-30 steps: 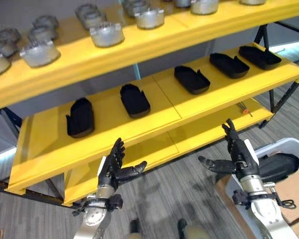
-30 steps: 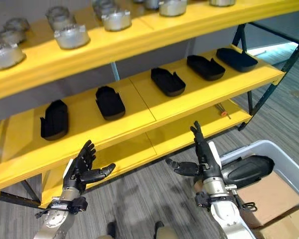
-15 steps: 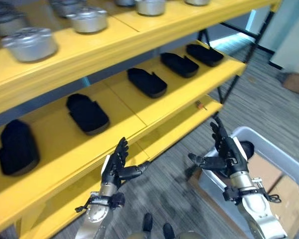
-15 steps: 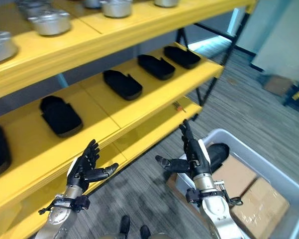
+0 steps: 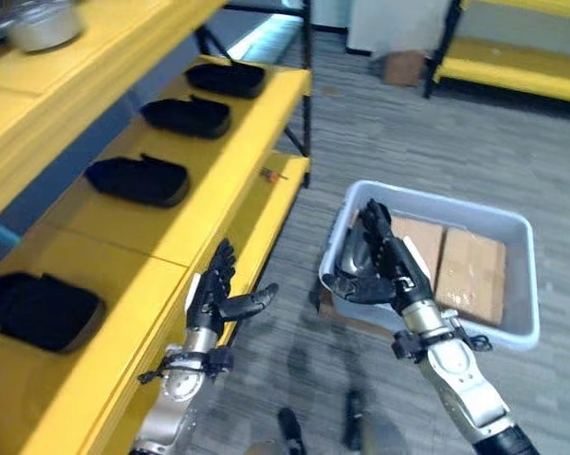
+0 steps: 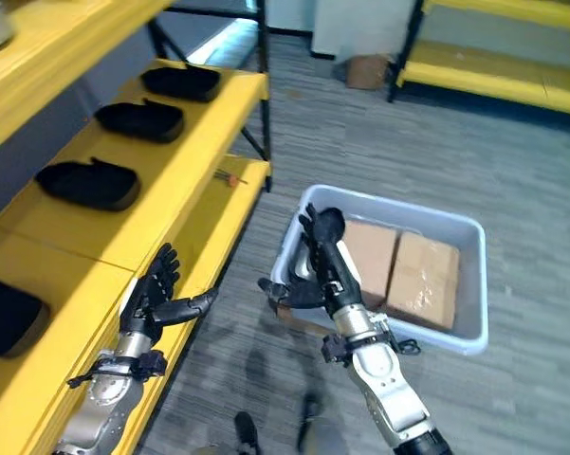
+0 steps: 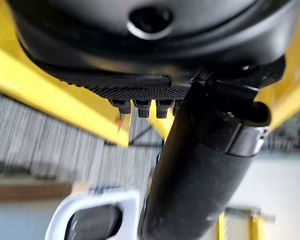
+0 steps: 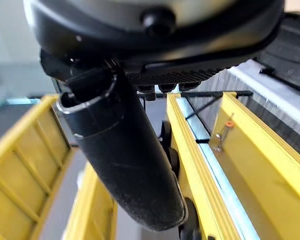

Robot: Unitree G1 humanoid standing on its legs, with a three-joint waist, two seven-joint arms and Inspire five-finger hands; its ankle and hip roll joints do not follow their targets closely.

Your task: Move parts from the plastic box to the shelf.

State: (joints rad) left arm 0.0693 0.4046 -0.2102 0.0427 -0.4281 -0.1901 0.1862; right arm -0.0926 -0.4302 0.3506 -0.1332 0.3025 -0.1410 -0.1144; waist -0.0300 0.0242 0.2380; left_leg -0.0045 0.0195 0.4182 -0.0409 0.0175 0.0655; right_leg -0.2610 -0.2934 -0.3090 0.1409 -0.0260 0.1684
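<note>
Both hands were empty, fingers straight and spread. My right hand (image 5: 387, 263) hovered over the near left corner of the plastic box (image 5: 512, 284), palm facing left, thumb out, holding nothing. One black part (image 5: 353, 252) lay in the box just behind that hand, against the left wall, partly hidden by my fingers. Two brown cardboard packages (image 6: 419, 281) lay flat side by side in the rest of the box. The box sat on a brown cardboard box on the grey carpeted floor (image 5: 389, 142), near the shelf's end. My left hand (image 5: 218, 295) was raised beside the front edge of the yellow shelf (image 5: 161, 237), apart from it. Four black parts on the shelf (image 5: 137, 180) sat in a row on the middle level. A small screwdriver (image 5: 272, 173) lay on the lower level.
</note>
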